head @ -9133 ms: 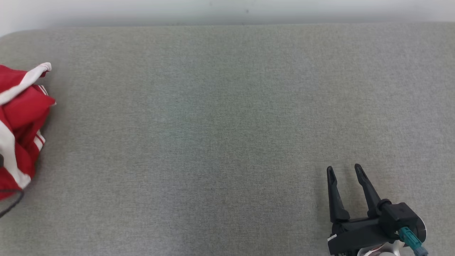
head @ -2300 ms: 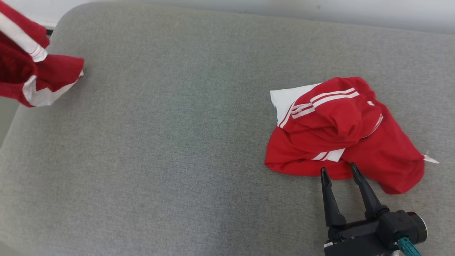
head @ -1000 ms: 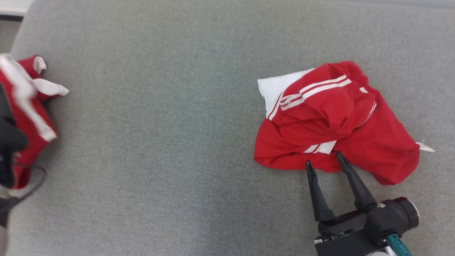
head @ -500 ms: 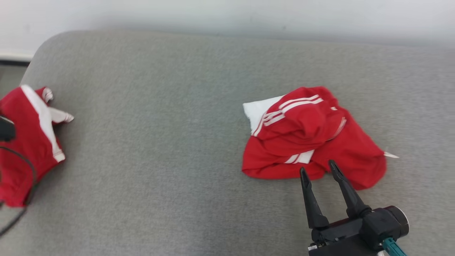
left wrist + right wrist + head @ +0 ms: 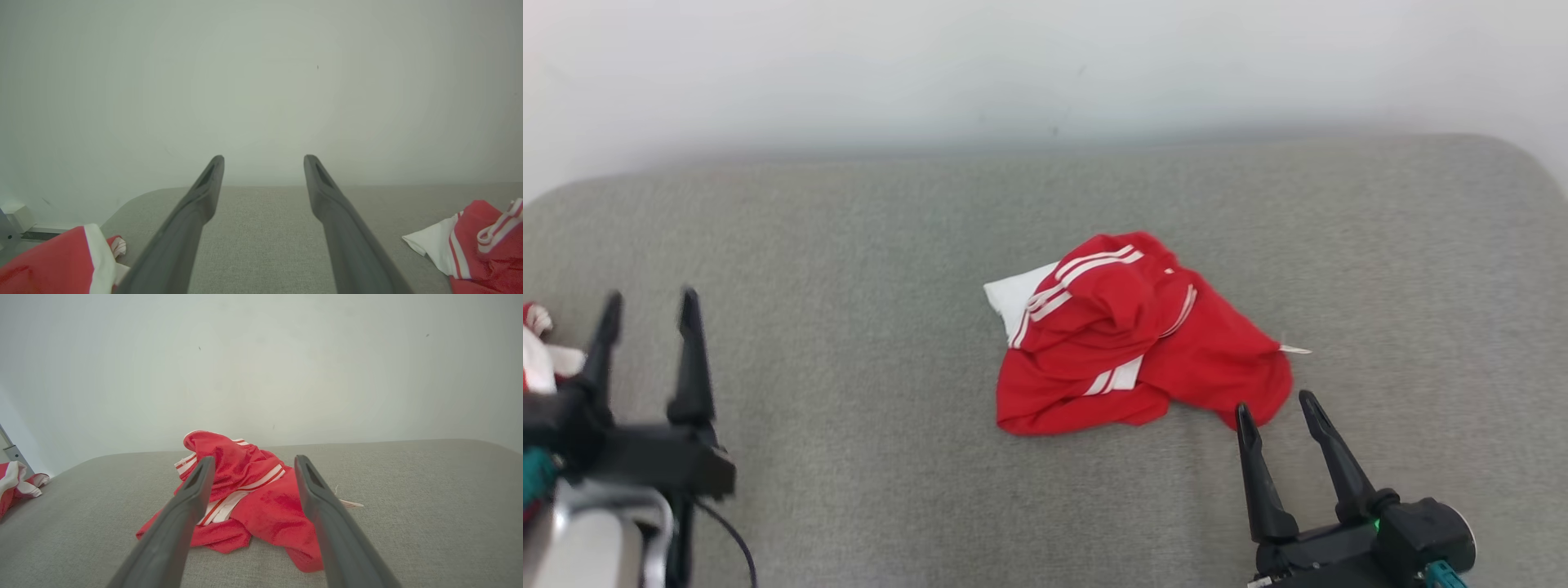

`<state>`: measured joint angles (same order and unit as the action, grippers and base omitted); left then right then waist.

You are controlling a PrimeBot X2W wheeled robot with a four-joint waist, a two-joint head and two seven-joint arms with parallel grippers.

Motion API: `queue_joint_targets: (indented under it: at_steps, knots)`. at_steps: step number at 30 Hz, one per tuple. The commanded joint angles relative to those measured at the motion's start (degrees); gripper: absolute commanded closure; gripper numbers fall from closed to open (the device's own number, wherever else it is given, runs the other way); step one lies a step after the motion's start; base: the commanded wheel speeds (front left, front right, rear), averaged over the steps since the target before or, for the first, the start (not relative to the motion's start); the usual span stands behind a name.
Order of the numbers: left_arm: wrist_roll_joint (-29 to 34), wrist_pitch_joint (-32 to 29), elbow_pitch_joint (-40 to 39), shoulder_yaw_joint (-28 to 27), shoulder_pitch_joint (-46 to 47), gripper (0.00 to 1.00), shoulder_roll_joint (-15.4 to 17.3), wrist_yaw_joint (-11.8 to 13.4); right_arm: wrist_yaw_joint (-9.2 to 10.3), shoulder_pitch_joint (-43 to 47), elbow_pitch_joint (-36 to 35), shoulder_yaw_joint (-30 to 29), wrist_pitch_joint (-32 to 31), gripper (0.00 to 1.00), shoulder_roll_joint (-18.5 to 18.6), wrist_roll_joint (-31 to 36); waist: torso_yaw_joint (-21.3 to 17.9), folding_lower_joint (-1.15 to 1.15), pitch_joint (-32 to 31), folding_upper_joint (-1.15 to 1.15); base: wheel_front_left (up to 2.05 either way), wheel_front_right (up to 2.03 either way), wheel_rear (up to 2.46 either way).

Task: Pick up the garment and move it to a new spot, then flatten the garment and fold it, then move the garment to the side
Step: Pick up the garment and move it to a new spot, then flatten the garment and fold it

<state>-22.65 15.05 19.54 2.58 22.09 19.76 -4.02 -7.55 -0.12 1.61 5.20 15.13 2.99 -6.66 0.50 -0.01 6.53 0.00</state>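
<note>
Swinging of the head camera has brought the garment (image 5: 1127, 327) nearer the picture's middle, though the heap itself looks unchanged from half a second ago. The left tool (image 5: 650, 296) has come into view at the lower left.

Nearest, both tools hang over the grey cloth-covered desk (image 5: 849, 245) with fingers spread wide and nothing between them. The right tool (image 5: 1275, 403) has its tips just short of the garment's lower right flap (image 5: 1258, 392).

The garment lies crumpled at mid-desk, red with white stripes and a white panel (image 5: 1009, 298) sticking out on its left. It looks light, thin and limp, so it should sag and drag when lifted. A pinch on a single-layer edge, that near flap or the white panel, seems safer than the bunched middle.

A second red cloth (image 5: 49, 265) lies at the desk's left end, well apart. No container stands on the desk. Beyond is a pale wall (image 5: 1045, 65).
</note>
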Motion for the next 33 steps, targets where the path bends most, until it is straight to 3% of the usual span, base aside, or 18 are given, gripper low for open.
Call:
queue_joint_targets:
  at_steps: [1, 9, 15, 20, 33]
  knots:
    - [1.0, 0.2, -0.8, -0.1, -2.0, 0.00, -0.3, 0.4, 0.13, 0.8, 0.2, -0.1, 0.0, 0.00, -0.2, -0.4, -2.6, 0.01, -2.7, 0.00, 0.00, 0.00, 0.00]
    - [3.1, 0.2, -6.9, -0.6, -13.4, 0.00, -5.3, 0.8, 0.13, 2.7, 0.8, -2.3, 0.0, 0.00, -0.2, -0.9, -3.0, 0.01, -4.5, 0.00, 0.00, 0.00, 0.00]
    - [4.8, 0.2, -11.4, -4.1, -20.9, 0.00, -9.7, 1.5, 0.13, 3.7, 1.4, -3.7, 0.0, 0.00, -0.2, -1.3, -2.0, 0.01, -4.8, 0.00, 0.00, 0.00, 0.00]
    - [8.1, 0.2, -15.0, -7.6, -27.9, 0.00, -13.5, 0.1, 0.13, 4.6, 2.7, -3.9, 0.0, 0.00, -0.2, -1.8, -1.1, 0.01, -5.4, 0.00, 0.00, 0.00, 0.00]
    - [13.7, 0.2, -13.8, -8.3, -28.8, 0.00, -16.6, -1.7, 0.13, 6.0, 6.9, -3.8, 0.0, 0.00, -0.2, -2.1, 0.4, 0.01, -5.7, 0.00, 0.00, 0.00, 0.00]
